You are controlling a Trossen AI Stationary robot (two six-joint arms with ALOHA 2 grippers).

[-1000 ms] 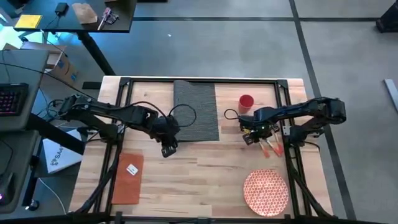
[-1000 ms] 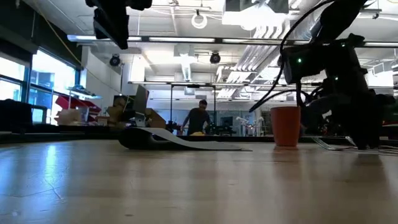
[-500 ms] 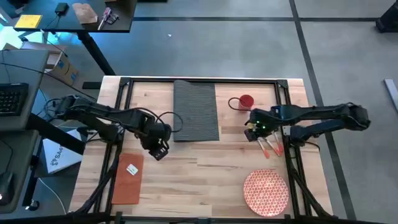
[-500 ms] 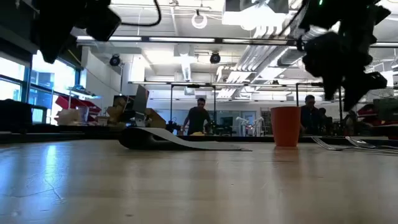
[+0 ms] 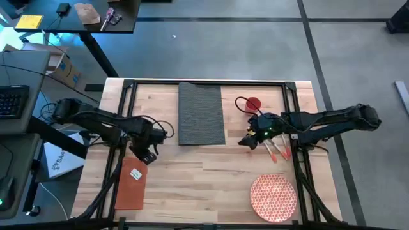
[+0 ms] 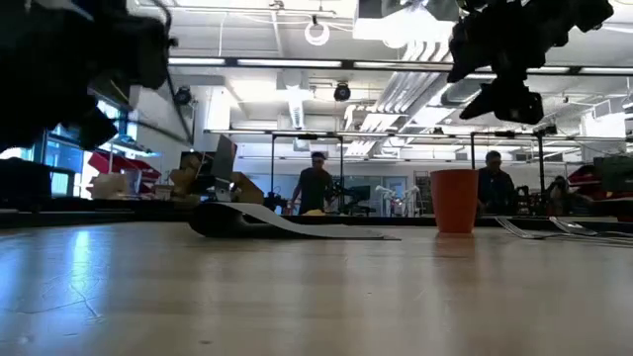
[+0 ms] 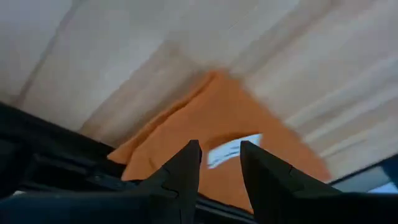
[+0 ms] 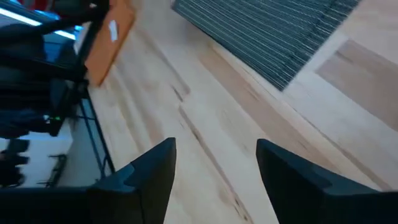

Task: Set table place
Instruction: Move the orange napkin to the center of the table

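Note:
The dark grey ribbed placemat [image 5: 201,114] lies at the table's far middle, one end curled up. Right of it stands the small red cup [image 5: 254,104]. The fork, spoon and orange-handled utensil [image 5: 278,149] lie side by side at the right. The red-and-white plate [image 5: 273,198] sits near the front right corner. At the front left, the orange napkin [image 5: 131,184] with a white label lies flat. My left gripper [image 7: 219,155] hovers over the napkin's far end, open by a narrow gap. My right gripper [image 5: 246,142] hangs open above bare wood, between the placemat and the utensils.
A black metal frame [image 5: 125,96] runs around the table top [image 5: 204,172]. Bare wood lies between the napkin and the plate. A dark desk [image 5: 70,16] with clutter stands beyond the far left corner. People [image 6: 316,188] show in the room behind.
My left gripper has gone from the placemat's near left corner toward the table's left and near edges, ending over the napkin's far end. My right gripper has risen from beside the utensils and gone a little toward the table's left edge.

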